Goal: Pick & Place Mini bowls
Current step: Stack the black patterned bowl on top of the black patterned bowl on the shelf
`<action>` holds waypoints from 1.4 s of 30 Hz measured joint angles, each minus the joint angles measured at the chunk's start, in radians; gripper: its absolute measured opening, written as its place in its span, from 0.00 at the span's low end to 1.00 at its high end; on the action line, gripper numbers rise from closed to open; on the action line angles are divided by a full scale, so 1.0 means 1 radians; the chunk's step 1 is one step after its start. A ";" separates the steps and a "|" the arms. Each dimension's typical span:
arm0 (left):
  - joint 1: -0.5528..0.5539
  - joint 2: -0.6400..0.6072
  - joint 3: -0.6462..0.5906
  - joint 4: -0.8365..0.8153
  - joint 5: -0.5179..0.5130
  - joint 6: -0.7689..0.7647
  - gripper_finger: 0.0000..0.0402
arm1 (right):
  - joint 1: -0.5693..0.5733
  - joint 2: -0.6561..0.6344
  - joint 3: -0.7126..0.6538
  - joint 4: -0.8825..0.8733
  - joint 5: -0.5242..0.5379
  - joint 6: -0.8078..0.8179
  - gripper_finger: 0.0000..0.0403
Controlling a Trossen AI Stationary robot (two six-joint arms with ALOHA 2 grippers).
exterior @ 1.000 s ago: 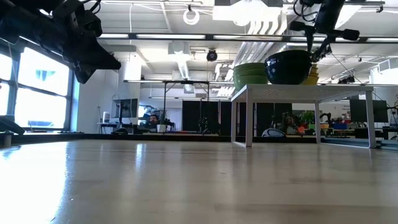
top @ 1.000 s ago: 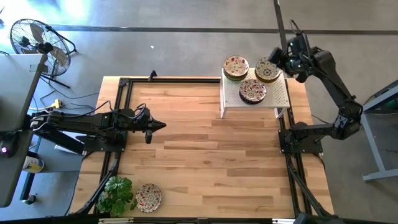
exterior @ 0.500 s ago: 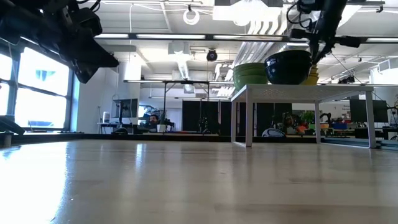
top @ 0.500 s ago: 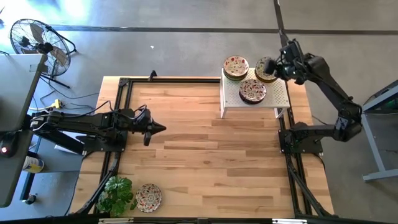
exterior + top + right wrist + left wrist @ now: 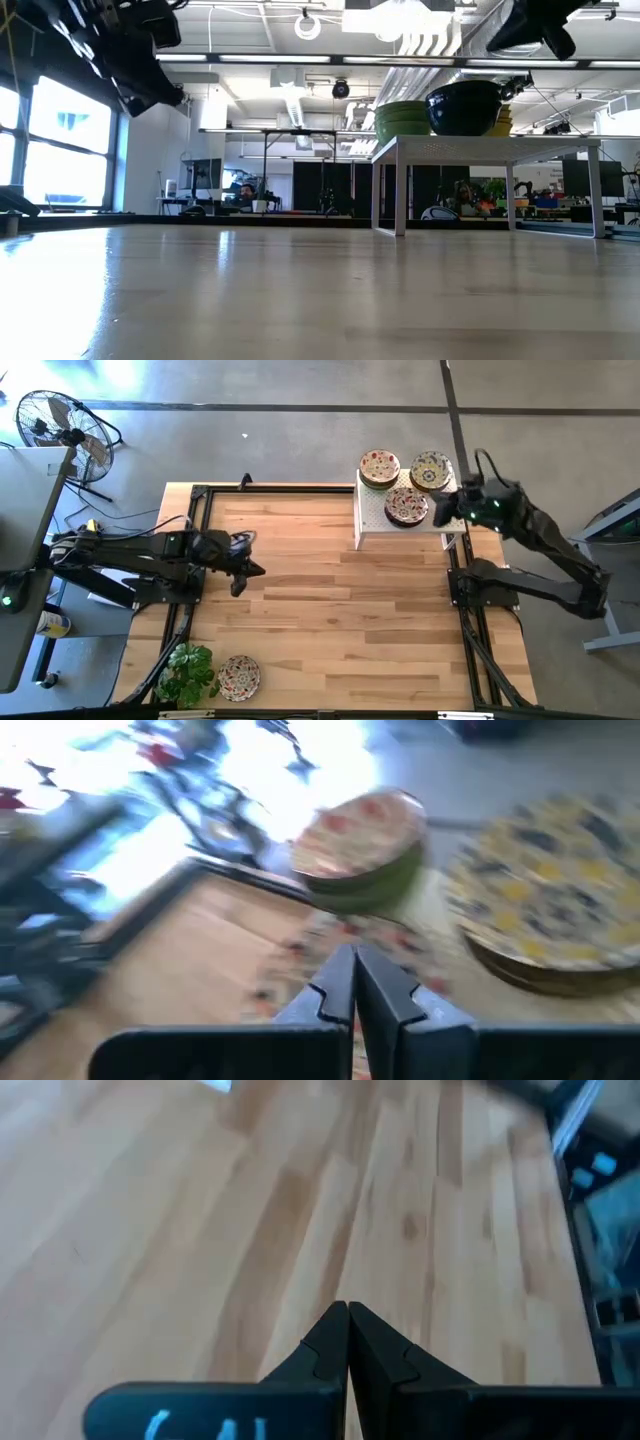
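Three stacks of mini bowls stand on the white perforated stand [image 5: 452, 520] at the table's far right: a green-sided stack [image 5: 380, 466], a yellow-patterned stack [image 5: 431, 470] and a dark red one [image 5: 406, 506]. A single mini bowl [image 5: 238, 676] lies at the near left, beside a plant. My right gripper [image 5: 441, 515] is shut and empty; it hovers at the stand's right side, above bowl height, pointing toward the bowls [image 5: 360, 835]. My left gripper [image 5: 258, 569] is shut and empty above the table's left part.
A potted plant [image 5: 188, 670] stands at the near left corner. Black frame rails [image 5: 195, 540] run along the table's left, right and far edges. Bare wood [image 5: 340, 620] fills the table's middle. A fan [image 5: 60, 425] and a desk stand on the floor to the left.
My right gripper has drawn back from behind the yellow-patterned stack toward the table's right and near side, rolling as it went, and now hovers beside the stand. The bowls have not moved. My left gripper has turned a little and kept its height.
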 joint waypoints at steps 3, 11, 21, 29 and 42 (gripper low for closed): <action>-0.043 0.088 0.070 -0.061 0.011 0.016 0.00 | 0.109 -0.060 -0.046 0.104 0.018 -0.038 0.00; -0.238 0.315 0.228 -0.203 0.142 -0.022 0.01 | 0.333 -0.065 -0.050 0.142 0.136 -0.122 0.00; -0.503 0.574 0.314 -0.235 0.188 -0.204 0.20 | 0.410 -0.063 -0.050 0.141 0.150 -0.180 0.00; -0.637 0.723 0.345 -0.169 0.223 -0.251 0.40 | 0.410 -0.065 -0.050 0.139 0.117 -0.188 0.00; -0.674 0.815 0.345 -0.146 0.218 -0.302 0.18 | 0.410 -0.065 -0.049 0.139 0.108 -0.186 0.00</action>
